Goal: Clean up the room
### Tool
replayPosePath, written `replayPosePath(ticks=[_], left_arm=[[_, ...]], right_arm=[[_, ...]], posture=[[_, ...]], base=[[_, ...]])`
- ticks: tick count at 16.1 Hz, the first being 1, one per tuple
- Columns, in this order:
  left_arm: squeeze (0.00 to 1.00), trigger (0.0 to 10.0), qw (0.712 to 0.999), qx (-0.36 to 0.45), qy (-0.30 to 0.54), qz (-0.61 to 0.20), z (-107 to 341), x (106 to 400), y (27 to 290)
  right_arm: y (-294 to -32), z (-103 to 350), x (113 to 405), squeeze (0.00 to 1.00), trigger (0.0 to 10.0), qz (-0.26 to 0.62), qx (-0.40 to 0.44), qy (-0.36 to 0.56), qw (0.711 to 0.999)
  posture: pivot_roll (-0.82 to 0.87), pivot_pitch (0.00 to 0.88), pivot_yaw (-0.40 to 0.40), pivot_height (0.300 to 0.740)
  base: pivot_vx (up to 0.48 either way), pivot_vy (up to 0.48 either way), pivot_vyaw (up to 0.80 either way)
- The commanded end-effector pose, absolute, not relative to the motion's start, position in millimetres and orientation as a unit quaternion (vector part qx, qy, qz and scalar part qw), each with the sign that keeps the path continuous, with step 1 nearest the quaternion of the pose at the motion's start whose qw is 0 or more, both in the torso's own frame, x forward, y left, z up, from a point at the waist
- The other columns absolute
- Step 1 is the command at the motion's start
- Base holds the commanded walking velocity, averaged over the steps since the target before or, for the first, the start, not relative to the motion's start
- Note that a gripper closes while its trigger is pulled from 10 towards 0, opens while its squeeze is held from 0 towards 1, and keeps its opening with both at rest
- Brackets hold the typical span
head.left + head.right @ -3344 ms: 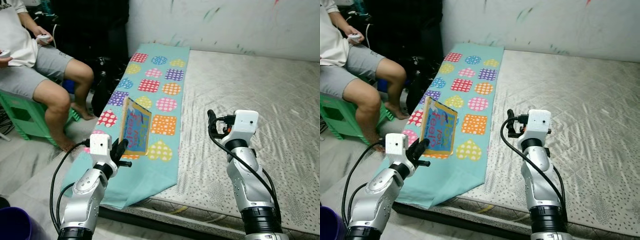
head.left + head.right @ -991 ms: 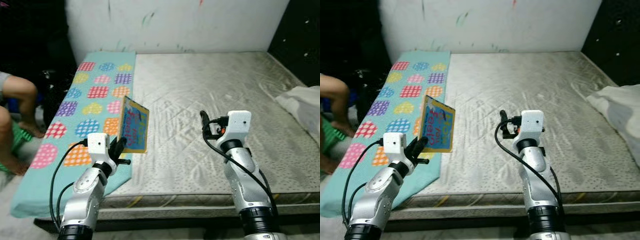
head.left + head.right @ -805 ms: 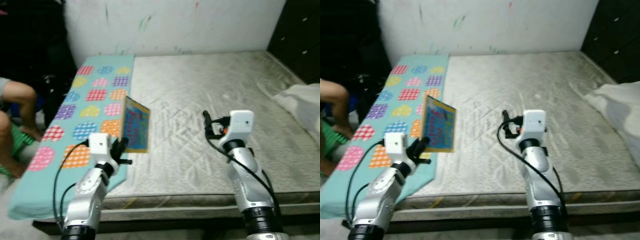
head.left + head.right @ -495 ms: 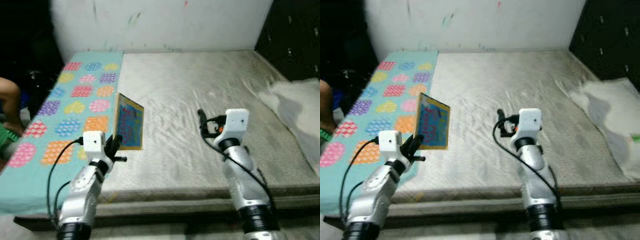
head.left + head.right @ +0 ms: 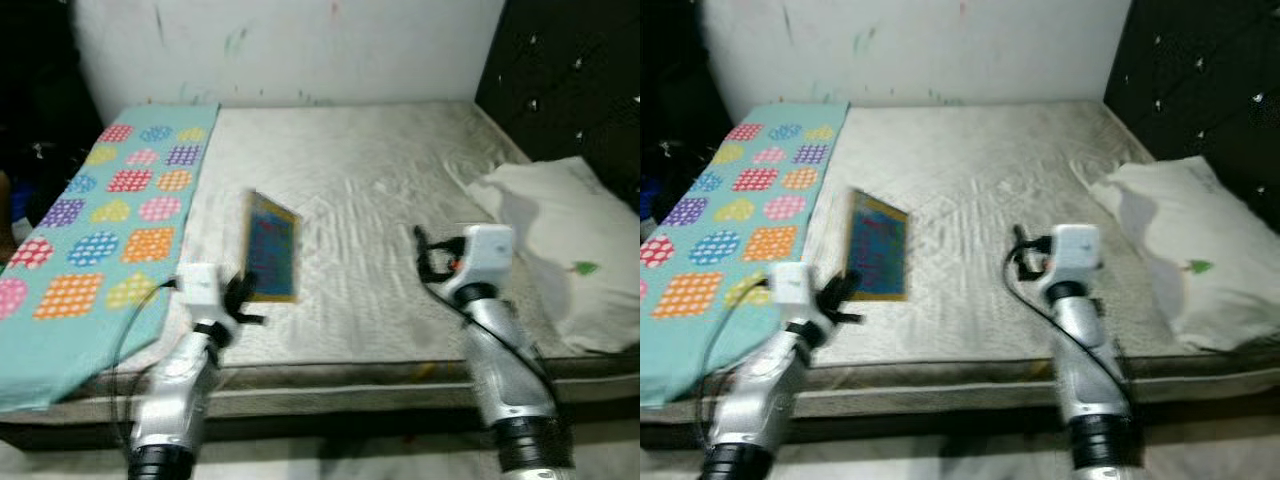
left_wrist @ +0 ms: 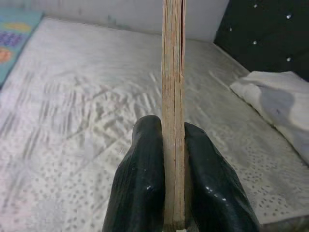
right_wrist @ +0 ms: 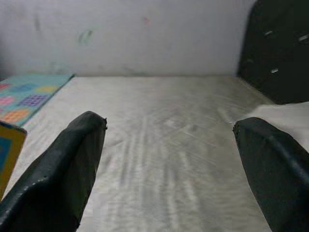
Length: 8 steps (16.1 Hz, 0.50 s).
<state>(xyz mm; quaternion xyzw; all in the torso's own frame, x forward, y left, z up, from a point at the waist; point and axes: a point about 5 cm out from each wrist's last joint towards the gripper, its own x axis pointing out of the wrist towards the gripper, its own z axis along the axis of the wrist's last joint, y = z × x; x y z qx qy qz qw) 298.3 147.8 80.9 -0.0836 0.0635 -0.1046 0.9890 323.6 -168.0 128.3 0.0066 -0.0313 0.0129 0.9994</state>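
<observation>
text: none legible | book (image 5: 272, 246) cover: lettering blurred, unreadable

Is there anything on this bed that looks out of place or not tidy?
The pillow lies crooked at the mattress edge, and the patterned cloth hangs off the other side. The left gripper holds a book upright.

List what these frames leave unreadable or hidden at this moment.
- Book cover text: head views are motion-blurred; the left wrist view shows it edge-on between the left gripper fingers.
- Pillow: its far side is cut off by the right edge of the head views.
- Patterned blanket: its left part runs off the frame.
- Right gripper: open, holding nothing.
</observation>
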Motion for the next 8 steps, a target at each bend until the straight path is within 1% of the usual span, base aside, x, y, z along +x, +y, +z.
replayPosePath(ticks=[1,3,4,6,7,8], left_arm=[[0.0,10.0,0.998,-0.044,0.017,-0.049,98.2,301.1,174.9],[0.0,10.0,0.999,-0.02,0.013,-0.043,102.5,293.2,192.3],[0.0,10.0,0.999,-0.009,0.007,-0.053,106.0,288.7,193.9],[0.0,10.0,0.997,0.016,-0.009,-0.078,113.3,283.5,189.1],[0.0,10.0,0.995,0.03,-0.02,-0.098,117.1,281.0,182.7],[0.0,10.0,0.994,0.049,-0.024,-0.1,117.7,279.8,178.7]], right_arm=[[-160.4,131.7,324.5,0.0,10.0,0.024,0.007,-0.038,0.999],[-165.1,113.0,320.0,0.0,10.0,0.03,-0.059,0.003,0.998],[-169.4,109.8,317.5,0.0,10.0,0.028,-0.053,0.002,0.998],[-177.7,99.8,312.3,0.0,10.0,0.028,-0.068,0.015,0.997],[-181.6,91.8,308.2,0.0,10.0,0.026,-0.075,0.027,0.996],[-183.0,86.3,306.2,0.0,10.0,0.024,-0.075,0.039,0.996]], posture=[[-0.09,0.0,-0.008,0.74],[-0.07,0.0,-0.021,0.74],[-0.06,0.0,-0.03,0.74],[-0.04,0.0,-0.053,0.74],[-0.03,0.0,-0.069,0.74],[-0.03,0.0,-0.079,0.74]], base=[[0.0,0.0,0.0],[0.0,0.0,0.0],[0.0,0.0,0.0],[0.0,0.0,0.0],[0.0,0.0,0.0],[0.0,0.0,0.0]])
